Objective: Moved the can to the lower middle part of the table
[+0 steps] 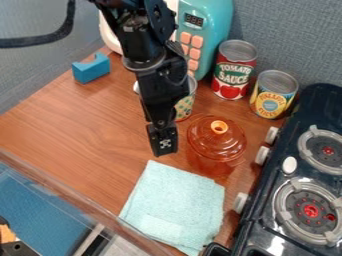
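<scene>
Hanging over table (73,125): end effector (163,145) | clenched or released: cannot tell | yellow can (271,102): near stove (267,200)

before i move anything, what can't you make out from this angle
- patterned cup: camera view, middle hidden behind the black robot arm
- teal microwave: camera view, top cut off by the upper edge
- stove: camera view, right side cut off by the right edge
- yellow-labelled can: camera view, smallest lettering too small to read, back turned away
</scene>
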Controlling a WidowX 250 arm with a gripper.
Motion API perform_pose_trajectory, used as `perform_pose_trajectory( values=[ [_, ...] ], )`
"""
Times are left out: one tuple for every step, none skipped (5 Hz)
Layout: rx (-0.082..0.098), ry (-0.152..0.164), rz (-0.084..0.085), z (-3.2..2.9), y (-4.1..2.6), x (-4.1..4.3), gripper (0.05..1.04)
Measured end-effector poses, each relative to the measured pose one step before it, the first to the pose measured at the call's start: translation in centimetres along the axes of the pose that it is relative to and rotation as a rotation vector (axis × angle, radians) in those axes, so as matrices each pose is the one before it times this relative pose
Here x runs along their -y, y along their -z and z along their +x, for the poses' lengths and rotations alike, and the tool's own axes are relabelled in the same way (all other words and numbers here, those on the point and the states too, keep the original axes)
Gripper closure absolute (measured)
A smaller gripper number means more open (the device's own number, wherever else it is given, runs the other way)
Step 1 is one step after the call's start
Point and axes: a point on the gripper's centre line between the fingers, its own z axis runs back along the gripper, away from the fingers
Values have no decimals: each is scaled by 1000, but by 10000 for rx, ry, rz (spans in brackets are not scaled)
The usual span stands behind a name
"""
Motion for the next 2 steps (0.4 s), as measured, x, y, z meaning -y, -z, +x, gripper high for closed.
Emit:
perform_pose_trajectory(
  values=[
    [-165,-53,-155,-273,445,103,84],
    [-630,-69,-218,136,1087,-2490,84]
  ],
)
